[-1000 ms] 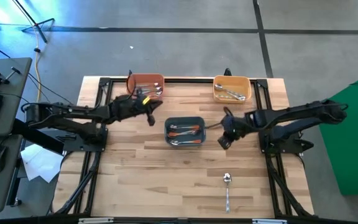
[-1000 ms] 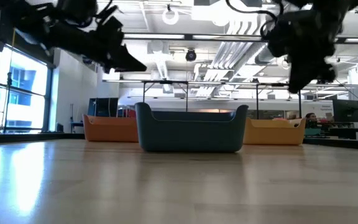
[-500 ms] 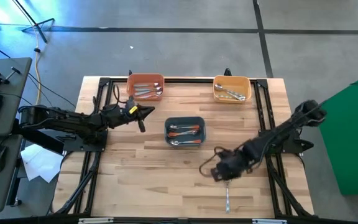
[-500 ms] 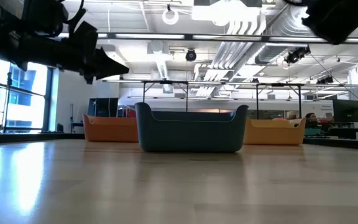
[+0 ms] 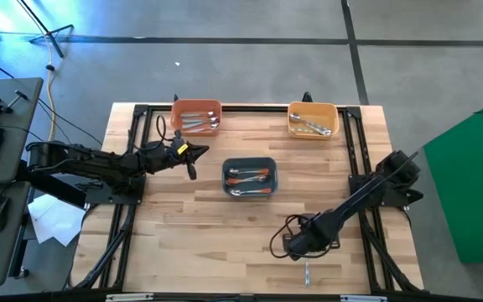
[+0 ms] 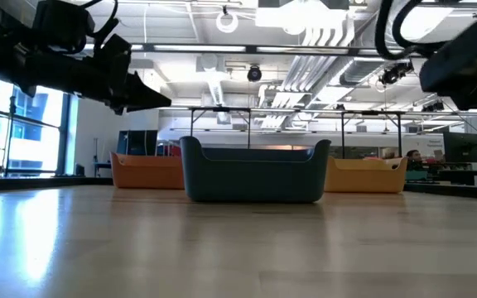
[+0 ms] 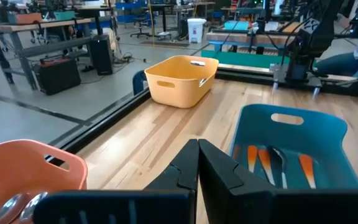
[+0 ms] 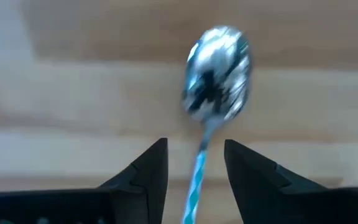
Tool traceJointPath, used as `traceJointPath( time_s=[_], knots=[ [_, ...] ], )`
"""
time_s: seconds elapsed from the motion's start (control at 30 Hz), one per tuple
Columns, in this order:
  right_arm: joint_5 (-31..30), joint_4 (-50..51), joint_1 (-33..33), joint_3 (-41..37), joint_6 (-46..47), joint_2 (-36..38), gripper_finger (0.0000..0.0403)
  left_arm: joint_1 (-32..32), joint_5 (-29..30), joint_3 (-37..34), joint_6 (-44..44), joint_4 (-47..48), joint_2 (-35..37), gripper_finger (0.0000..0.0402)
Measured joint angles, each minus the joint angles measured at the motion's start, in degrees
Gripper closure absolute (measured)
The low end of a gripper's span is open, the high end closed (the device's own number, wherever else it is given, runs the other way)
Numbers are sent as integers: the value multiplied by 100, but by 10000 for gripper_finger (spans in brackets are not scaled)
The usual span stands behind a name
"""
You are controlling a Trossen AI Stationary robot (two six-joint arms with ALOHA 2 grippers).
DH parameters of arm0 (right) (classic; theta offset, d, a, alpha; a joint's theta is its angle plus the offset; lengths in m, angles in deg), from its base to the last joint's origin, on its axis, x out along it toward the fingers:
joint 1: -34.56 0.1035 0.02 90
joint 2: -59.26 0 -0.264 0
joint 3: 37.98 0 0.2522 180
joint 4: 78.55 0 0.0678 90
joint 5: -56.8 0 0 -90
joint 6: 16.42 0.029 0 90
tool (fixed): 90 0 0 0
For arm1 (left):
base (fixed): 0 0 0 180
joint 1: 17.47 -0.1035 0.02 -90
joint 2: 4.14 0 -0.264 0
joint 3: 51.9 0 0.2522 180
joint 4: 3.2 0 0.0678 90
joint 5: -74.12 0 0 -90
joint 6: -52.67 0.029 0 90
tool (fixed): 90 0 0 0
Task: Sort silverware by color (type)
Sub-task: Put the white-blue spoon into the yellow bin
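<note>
One spoon with a shiny bowl [image 8: 216,71] and a light blue handle [image 8: 194,186] lies on the table near its front edge; in the high view only its handle [image 5: 306,273] shows below my right gripper [image 5: 298,250]. That gripper [image 8: 194,155] is open and points down over the spoon, one finger on each side of the handle, apart from it. My left gripper [image 5: 193,159] is shut on nothing above the table between the orange bin [image 5: 196,117] and the dark blue bin [image 5: 250,176]. Other spoons lie in the bins.
The yellow bin [image 5: 313,120] stands at the far right and holds silver spoons. The dark blue bin [image 7: 291,143] in the middle holds orange-handled spoons. The orange bin [image 7: 30,168] is at the far left. Bare wood lies around the lone spoon.
My right gripper has swung from beside the dark blue bin toward the table's near edge and come down over the lone spoon. My left gripper has drawn back a little toward the table's left edge, still shut.
</note>
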Motion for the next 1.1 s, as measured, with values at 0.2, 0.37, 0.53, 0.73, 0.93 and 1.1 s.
traceJointPath(
  time_s=[0.2, 0.37, 0.53, 0.73, 0.93, 1.1],
  knots=[
    [4, 97, 3, -27, 86, -98, 274, 0, 0, 0, 106, 40, 0, 401],
    [-29, -210, 138, -187, 394, -98, 281, 0, 0, 0, 106, 43, 0, 401],
    [-338, -369, 260, -422, 553, -102, 281, 0, 0, 0, 108, 47, 0, 401],
    [-863, -266, 260, -422, 339, -102, 316, 0, 50, 0, 108, 49, 0, 401],
    [-1040, -243, 159, -422, -226, -102, 394, -2, 61, 0, 108, 48, 0, 401],
    [-1317, -130, -246, -422, -1202, 19, 397, -2, 63, 0, 152, 44, 0, 401]
  ],
)
